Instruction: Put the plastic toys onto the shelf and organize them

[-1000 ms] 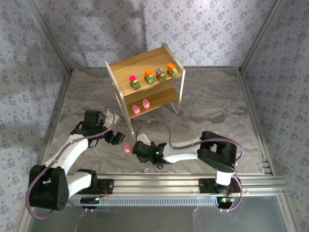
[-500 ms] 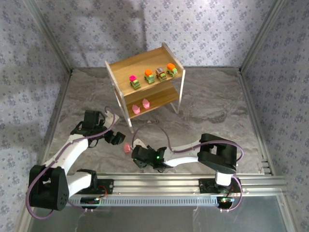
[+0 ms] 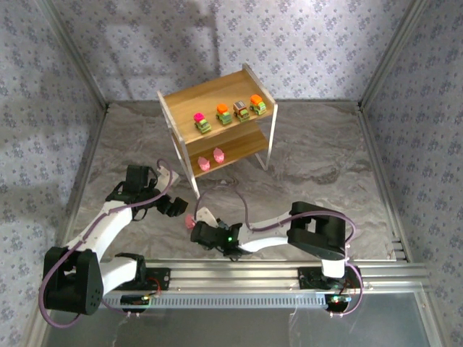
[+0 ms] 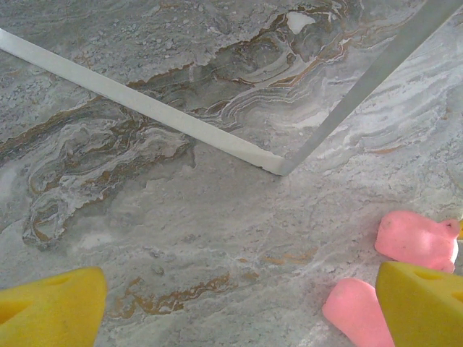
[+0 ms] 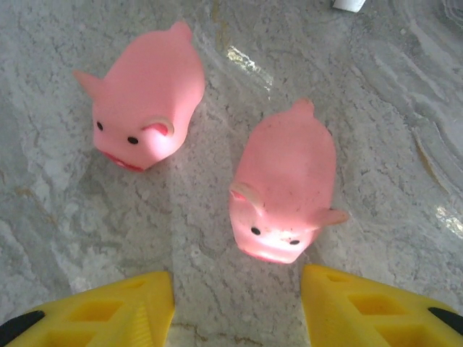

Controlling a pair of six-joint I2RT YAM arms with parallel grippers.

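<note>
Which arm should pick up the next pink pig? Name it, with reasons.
Right. The right hand is open, a pink pig lined up just ahead of its fingers; the left hand has both pigs off to one side.

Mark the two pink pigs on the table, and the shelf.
farther pig (image 5: 145, 101): right wrist view, its back.
nearer pig (image 5: 286, 181): right wrist view, its back.
shelf (image 3: 210, 94): top external view, top board.

Arms bent low, left end effector (image 4: 239, 307) spread wide, right end effector (image 5: 237, 289) parted
</note>
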